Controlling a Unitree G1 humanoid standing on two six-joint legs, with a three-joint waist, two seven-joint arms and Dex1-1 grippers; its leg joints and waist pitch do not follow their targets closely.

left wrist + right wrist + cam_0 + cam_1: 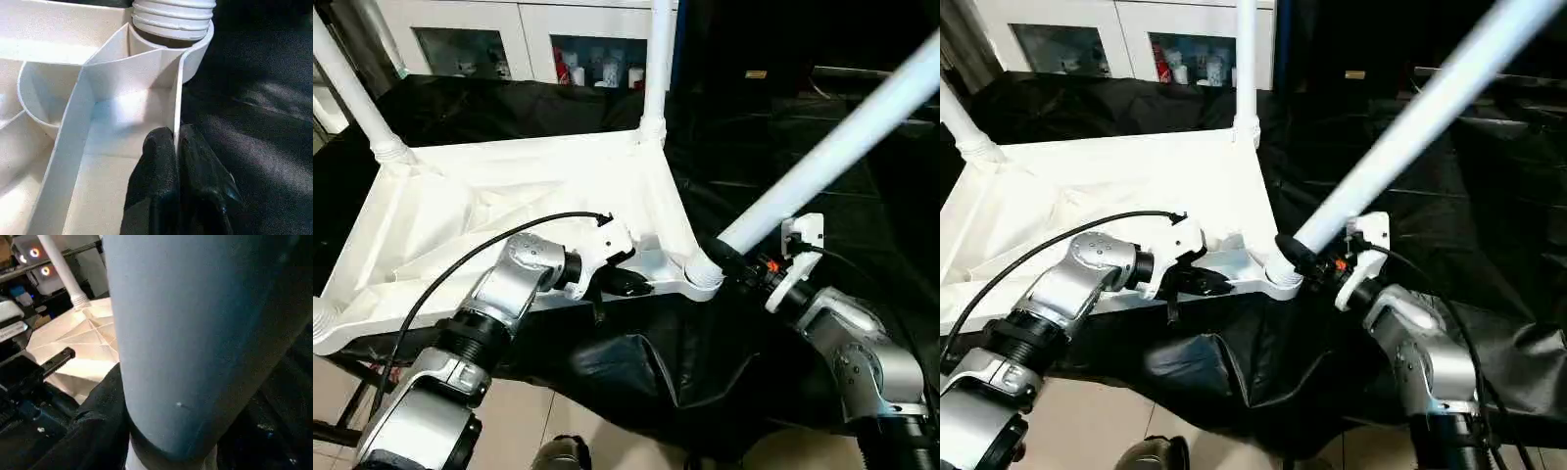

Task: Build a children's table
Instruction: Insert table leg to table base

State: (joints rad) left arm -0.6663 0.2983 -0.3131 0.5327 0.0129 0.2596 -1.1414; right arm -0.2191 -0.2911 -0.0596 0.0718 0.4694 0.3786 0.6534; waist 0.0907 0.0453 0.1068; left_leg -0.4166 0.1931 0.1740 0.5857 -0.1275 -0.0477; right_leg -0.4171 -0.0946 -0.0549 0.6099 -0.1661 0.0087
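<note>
Children's table (509,196) is lying upside down on the black-draped tabletop (862,196), two legs already standing. Right gripper (736,257), jaws clasping a slanting leg (842,147), is seating it in the near corner socket (703,274); left gripper (177,161), jaws clenched on the rim, is steadying. Next: straighten and press home.

Black drape (783,147) over worktable; glass-door cabinet (509,39) behind

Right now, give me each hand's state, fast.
Left hand: shut on the tabletop's rim.
Right hand: closed around the slanted leg near the corner socket.
</note>
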